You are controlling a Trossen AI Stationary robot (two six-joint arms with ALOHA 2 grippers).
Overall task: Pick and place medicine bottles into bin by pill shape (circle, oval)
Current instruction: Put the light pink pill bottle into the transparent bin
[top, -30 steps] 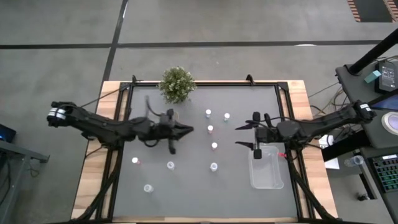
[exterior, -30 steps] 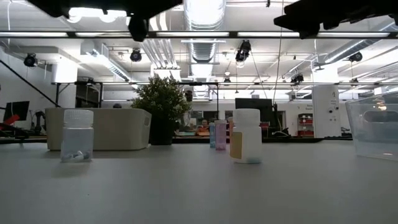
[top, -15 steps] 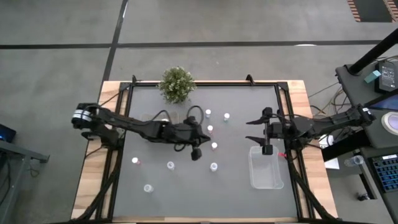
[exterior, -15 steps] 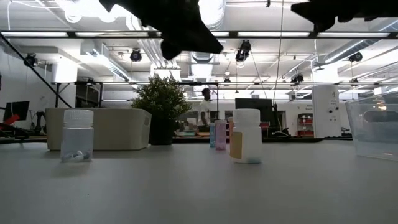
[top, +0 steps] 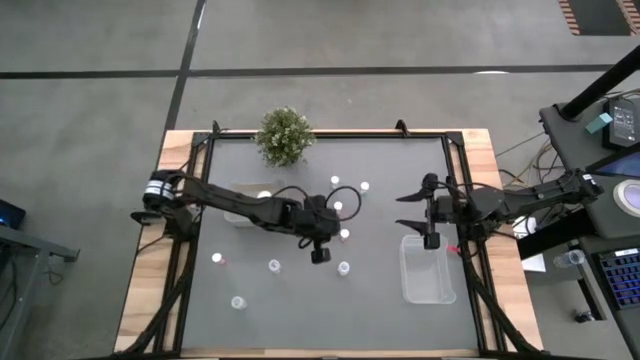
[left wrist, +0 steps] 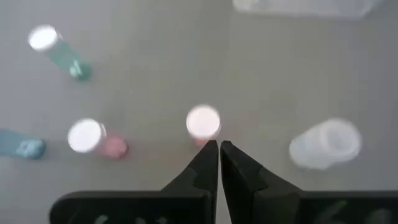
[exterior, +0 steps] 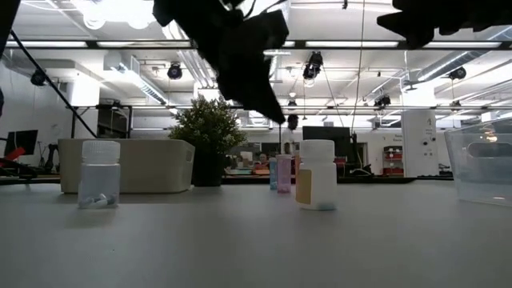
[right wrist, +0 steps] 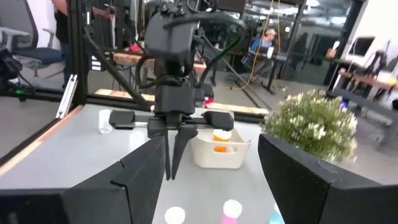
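Several small white-capped medicine bottles stand on the grey table (top: 240, 330), among them a pink one (top: 344, 234) and a clear one (top: 343, 267). My left gripper (top: 332, 228) is shut and hangs above the table, its tips just short of the pink bottle (left wrist: 203, 121). In the low view it (exterior: 278, 118) is well above the bottles. My right gripper (top: 400, 211) is open and empty above the far end of the clear bin (top: 428, 268). An orange bottle (right wrist: 214, 149) sits in the white bin (right wrist: 217, 155).
A potted plant (top: 284, 135) stands at the far edge. The white bin (top: 245, 210) lies partly under my left arm. More bottles stand at the near left (top: 217, 258) (top: 238, 301) and far middle (top: 335, 181) (top: 364, 186).
My left gripper has gone toward the table's right and near edges, over the middle bottles, and has come down and tipped its fingers downward. My right gripper has drawn back a little toward the right edge and stayed open.
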